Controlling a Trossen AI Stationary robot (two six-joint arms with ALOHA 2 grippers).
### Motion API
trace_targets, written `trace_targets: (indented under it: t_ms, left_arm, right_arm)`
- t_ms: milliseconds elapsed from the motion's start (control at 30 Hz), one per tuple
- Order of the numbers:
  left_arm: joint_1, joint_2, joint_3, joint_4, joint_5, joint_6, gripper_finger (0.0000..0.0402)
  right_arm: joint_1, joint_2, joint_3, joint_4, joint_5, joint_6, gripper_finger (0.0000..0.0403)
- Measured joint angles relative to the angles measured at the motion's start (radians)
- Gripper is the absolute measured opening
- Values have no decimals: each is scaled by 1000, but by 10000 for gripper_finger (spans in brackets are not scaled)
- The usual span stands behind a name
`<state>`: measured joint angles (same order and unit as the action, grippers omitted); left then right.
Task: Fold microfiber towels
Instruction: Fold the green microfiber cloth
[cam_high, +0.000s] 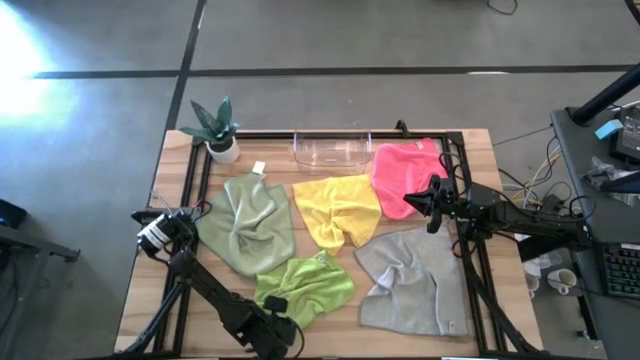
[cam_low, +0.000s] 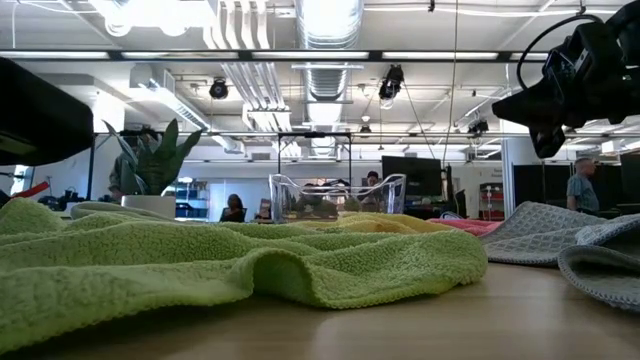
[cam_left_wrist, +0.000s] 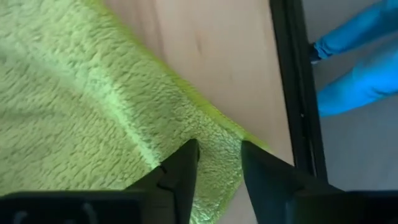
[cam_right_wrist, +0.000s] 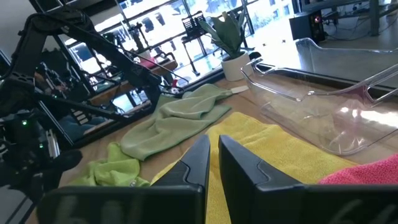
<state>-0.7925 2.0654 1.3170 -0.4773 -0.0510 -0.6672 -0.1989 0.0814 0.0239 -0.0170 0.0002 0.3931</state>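
Observation:
Five towels lie on the table. They are sage green, yellow, hot pink, light grey and lime green. My left gripper is down at the lime towel's near left edge and closing on it; the left wrist view shows the towel between its fingers. My right gripper is shut and empty. It hangs well above the table over the pink towel's near right part, as the low view also shows. My left gripper has the lime towel's edge between its two fingers, not yet pinched, close to the table's near rail. The fingers come from above, pointing down. A low ridge of cloth runs up into the fingers, and the rest of the towel lies on the table. One layer or several, I cannot tell.
A clear plastic bin stands at the far edge between a potted plant and the pink towel. A black rail frames the tabletop close to my left gripper. Bare wood shows at the near left of the table.

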Motion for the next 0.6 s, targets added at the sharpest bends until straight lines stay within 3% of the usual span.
trace_targets:
  t_ms: [267,600]
  left_arm:
    - [1,21,-3,-13,-12,-9,6]
    - [0,-89,1,-54,41,-8,7]
  right_arm:
    - [0,0,0,0,0,0,27]
    - [0,0,0,0,0,0,27]
